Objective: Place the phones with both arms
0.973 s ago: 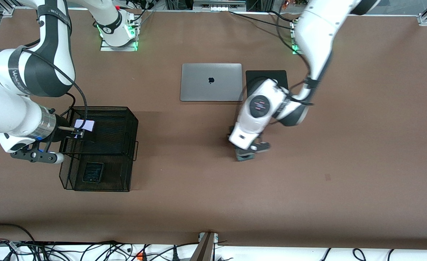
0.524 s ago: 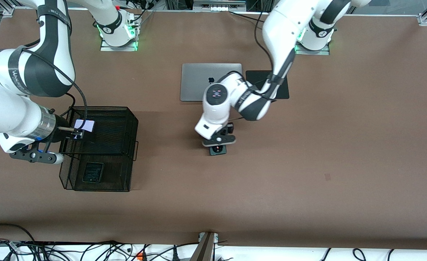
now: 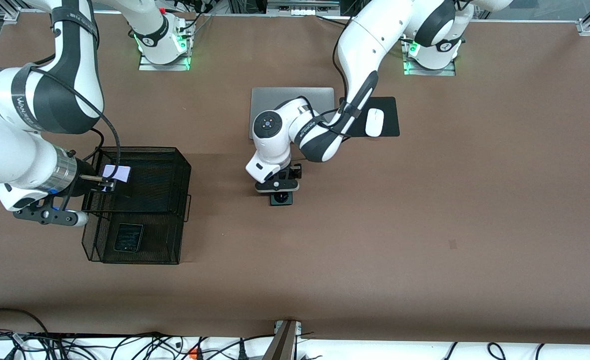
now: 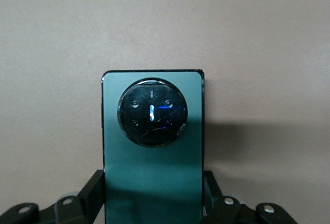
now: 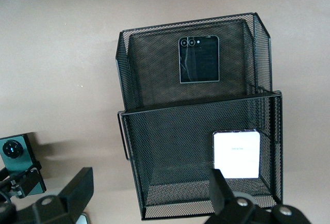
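Keep the left gripper clamped on the green phone until it is down on the table to the right of the mesh basket; the waiting right gripper hangs wide above it, empty.

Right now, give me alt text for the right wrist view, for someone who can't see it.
A black wire-mesh basket with two compartments holds a squarish black phone in one and a squarish pale lilac phone in the other. The right gripper hangs open over it; the left gripper carries a dark green phone nearby.

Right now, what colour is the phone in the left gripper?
Dark green phone, black round camera ring; left gripper is shut on it. Clearest in the left wrist view.
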Available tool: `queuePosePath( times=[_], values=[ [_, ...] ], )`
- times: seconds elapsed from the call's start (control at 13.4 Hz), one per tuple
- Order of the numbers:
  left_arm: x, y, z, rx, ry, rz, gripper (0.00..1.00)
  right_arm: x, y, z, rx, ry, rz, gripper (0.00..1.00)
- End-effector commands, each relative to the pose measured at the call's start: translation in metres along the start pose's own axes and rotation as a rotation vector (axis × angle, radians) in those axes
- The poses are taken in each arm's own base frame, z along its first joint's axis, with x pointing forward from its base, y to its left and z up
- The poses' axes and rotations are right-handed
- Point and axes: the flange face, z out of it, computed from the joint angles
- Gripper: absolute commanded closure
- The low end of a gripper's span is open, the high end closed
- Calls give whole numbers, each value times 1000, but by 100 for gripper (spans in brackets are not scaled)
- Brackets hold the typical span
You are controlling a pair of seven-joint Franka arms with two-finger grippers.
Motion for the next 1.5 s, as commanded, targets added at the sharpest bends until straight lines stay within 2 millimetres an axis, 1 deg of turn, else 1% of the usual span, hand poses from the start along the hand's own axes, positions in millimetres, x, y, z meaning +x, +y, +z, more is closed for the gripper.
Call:
queuePosePath(
  times=[0.0,0.07,0.15,0.3,0.45,0.52,0.6,0.67,0.82,0.9,1.05,1.12,1.2,1.27,1.35,1.42],
  values=[
    [10,4,-11,-12,31,-4,50,-3,1,-3,6,7,7,1],
    [17,2,-13,-22,57,-7,0,-3,0,-2,5,5,7,1],
    [25,-2,-18,-24,77,-13,0,-3,2,-3,6,7,8,1],
    [32,-7,-29,-22,91,-16,0,-3,2,-3,6,7,8,1],
    [49,-18,-58,-20,120,-27,0,-3,2,-3,6,7,7,1],
    [55,-28,-73,2,105,-20,0,-3,1,-2,5,5,7,1],
    [79,-54,-90,16,79,-25,0,-3,-1,-1,6,3,6,1],
    [97,-80,-115,23,62,-22,0,-3,-7,-1,11,9,-2,1],
    [108,-129,-130,90,-17,-18,0,-9,-34,1,9,23,-40,1],
    [115,-160,-138,103,-39,-19,0,-15,-52,4,10,24,-45,1],
    [127,-224,-165,105,-64,-12,0,-35,-120,23,3,28,-17,1],
    [133,-256,-180,102,-71,-5,0,-45,-156,41,-3,34,-26,1],
    [140,-293,-195,96,-78,8,0,-58,-192,58,0,44,-44,1],
    [144,-325,-212,96,-93,31,0,-68,-222,77,4,57,-52,1],
    [151,-361,-230,95,-110,46,0,-79,-248,98,9,58,-61,1],
    [156,-396,-252,90,-123,74,0,-93,-276,123,16,51,-84,1]
  ],
)
